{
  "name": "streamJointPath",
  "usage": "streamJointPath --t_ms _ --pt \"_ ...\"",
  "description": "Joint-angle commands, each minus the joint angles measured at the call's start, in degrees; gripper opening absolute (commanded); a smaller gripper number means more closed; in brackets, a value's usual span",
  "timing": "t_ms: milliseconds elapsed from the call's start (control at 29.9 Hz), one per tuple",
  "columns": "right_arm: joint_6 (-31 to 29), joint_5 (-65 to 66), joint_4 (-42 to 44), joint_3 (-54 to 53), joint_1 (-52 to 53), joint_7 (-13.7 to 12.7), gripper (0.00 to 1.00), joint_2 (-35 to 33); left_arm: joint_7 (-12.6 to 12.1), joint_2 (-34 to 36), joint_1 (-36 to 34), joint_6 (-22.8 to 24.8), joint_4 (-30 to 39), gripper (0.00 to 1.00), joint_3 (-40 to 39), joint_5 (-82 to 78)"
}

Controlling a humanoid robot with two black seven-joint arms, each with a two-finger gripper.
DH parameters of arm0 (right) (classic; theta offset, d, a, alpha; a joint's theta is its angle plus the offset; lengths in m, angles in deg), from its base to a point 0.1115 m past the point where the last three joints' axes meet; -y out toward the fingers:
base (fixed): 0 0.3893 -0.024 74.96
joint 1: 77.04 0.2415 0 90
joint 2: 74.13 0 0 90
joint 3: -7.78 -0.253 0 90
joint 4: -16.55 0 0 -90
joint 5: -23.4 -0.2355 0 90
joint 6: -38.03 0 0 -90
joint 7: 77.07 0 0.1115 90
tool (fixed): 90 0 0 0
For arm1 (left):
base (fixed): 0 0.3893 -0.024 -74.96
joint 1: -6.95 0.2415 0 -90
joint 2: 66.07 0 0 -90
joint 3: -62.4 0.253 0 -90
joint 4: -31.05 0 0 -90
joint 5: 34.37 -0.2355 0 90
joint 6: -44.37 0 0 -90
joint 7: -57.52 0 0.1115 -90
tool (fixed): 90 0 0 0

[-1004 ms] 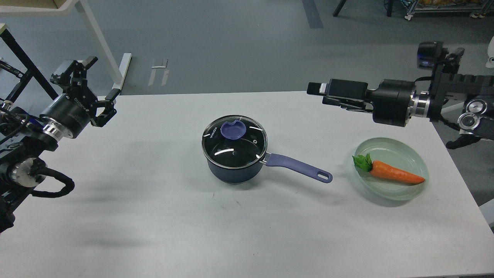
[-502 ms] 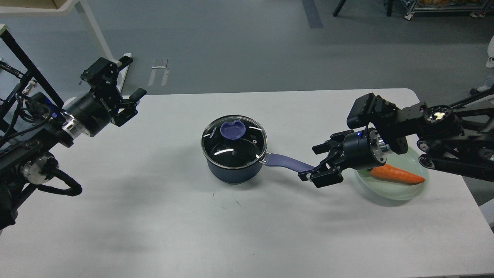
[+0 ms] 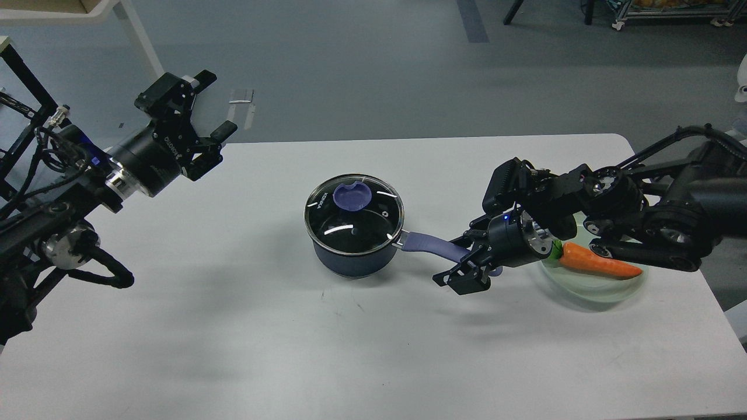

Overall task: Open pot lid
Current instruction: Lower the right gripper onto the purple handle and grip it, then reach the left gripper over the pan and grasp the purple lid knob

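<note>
Pot lid (image 3: 354, 213) sits shut on our pot (image 3: 350, 256), in the middle of the white table (image 3: 233, 326).
Our left gripper (image 3: 207, 111) hangs high at the far left edge, jaws wide open. Our right gripper (image 3: 464, 262) has open jaws around the pot's purple handle (image 3: 429, 244). Just beside it, a carrot (image 3: 592, 261) lies on the green plate (image 3: 589, 289).

Part of the pot handle (image 3: 435, 244) hidden behind the right end effector (image 3: 461, 266). Plate (image 3: 607, 289) partly covered by that arm. Table (image 3: 233, 350) cut off below.
</note>
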Motion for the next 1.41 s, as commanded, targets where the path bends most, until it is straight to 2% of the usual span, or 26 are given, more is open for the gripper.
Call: streamJointPath --t_ms 0,167,268,502,703,837,1004,1105,1272,1372 --pt "0.0 0.16 0.27 0.1 0.14 0.01 0.61 -0.05 0.0 -0.1 0.01 -0.09 0.32 0.99 0.0 0.0" --pt "0.53 0.25 1.32 0.1 0.22 0.01 0.54 -0.05 0.0 -0.54 0.1 -0.09 0.59 0.99 0.0 -0.53" --pt "0.79 0.25 1.32 0.1 0.22 0.01 0.43 0.04 0.0 -0.63 0.19 0.0 0.67 0.99 0.0 -1.14" --pt "0.88 0.25 1.32 0.19 0.22 0.01 0.3 0.04 0.0 -1.07 0.19 0.0 0.76 0.99 0.0 -7.63" --pt "0.88 0.25 1.32 0.36 0.14 0.01 0.26 0.04 0.26 -1.33 -1.92 0.09 1.64 0.99 -0.09 -23.44" --pt "0.88 0.08 1.32 0.36 -0.04 0.01 0.26 0.04 2.6 -1.24 -4.99 -0.35 3.49 0.99 0.0 -36.17" --pt "0.97 -0.01 1.32 0.36 -0.39 0.01 0.26 0.31 2.6 -3.52 -8.07 -2.63 6.55 0.99 1.4 -55.68" --pt "0.97 -0.1 1.32 0.36 -0.39 0.01 0.27 0.31 2.6 -4.31 -11.58 -6.22 7.62 0.99 6.74 -65.97" --pt "0.97 -0.19 1.15 0.36 -0.39 0.01 0.27 0.39 2.6 -6.95 -18.26 -20.72 4.11 0.99 20.27 -76.02" --pt "0.88 -0.19 0.97 0.36 -0.3 0.01 0.27 0.31 2.6 -8.01 -19.5 -23.81 2.26 0.99 25.39 -76.64"
